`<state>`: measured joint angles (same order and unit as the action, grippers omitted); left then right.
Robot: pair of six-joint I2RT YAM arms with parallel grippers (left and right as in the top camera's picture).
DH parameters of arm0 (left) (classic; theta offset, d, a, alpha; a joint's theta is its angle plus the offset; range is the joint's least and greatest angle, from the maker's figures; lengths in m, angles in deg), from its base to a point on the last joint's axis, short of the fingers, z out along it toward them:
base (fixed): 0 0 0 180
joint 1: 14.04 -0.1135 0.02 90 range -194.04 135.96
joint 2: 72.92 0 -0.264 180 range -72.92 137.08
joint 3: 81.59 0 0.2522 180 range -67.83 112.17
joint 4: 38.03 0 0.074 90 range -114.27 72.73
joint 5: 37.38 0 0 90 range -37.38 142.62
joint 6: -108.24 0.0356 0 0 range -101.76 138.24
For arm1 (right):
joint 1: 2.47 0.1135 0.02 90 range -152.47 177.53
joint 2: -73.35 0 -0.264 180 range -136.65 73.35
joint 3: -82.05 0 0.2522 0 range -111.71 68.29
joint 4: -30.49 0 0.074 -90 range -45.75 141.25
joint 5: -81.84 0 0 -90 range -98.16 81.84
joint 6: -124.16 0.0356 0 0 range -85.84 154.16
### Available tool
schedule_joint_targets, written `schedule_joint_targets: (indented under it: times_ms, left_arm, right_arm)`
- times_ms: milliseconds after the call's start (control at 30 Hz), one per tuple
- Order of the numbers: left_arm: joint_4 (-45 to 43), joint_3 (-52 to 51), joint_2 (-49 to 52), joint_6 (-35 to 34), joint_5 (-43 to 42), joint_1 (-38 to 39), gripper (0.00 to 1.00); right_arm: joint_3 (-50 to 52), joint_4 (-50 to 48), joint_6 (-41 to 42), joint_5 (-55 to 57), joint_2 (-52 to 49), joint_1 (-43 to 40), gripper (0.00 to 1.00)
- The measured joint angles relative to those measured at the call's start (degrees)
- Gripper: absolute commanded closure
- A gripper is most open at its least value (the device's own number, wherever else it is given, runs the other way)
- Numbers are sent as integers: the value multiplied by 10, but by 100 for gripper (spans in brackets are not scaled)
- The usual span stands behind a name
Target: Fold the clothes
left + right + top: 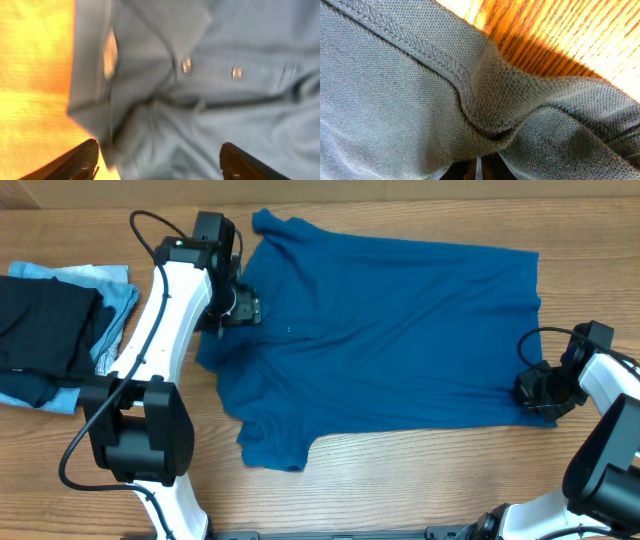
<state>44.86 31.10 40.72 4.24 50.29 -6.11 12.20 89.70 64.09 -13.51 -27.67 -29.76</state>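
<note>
Overhead: blue shirt [400,330] flat, one corner pinched

Nearest the arm bases is bare desk [420,480], then the lower sleeve [270,445]. The blue shirt lies face-up across the desk, collar to the left and hem to the right, probably spread flat so a fold can begin. At the hem corner [445,65] the right jaws are closed on a pinch of fabric, seemingly to hold that end taut or ready to lift. Farther back, the left jaws stand wide above the buttons [186,65], gripping nothing. Off to the left, a folded black garment [45,330] rests on a pale blue one [115,295], apart from the work.
</note>
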Motion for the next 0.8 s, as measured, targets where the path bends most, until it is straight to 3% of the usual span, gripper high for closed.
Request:
schedule_joint_targets:
  times_ms: [133, 333, 533, 800]
  left_arm:
    - [111, -3, 0, -15, -14, 33, 96]
    - [189, -24, 0, -21, -19, 114, 96]
    - [156, -149, 0, -28, -20, 184, 96]
    - [42, -299, 0, -47, 6, 186, 96]
  right_arm:
    - [0, -2, 0, -1, 0, -2, 96]
    - [0, -3, 0, -2, 0, -2, 96]
    - [0, -5, 0, 9, 0, 8, 96]
    - [-1, -4, 0, 18, 0, 13, 96]
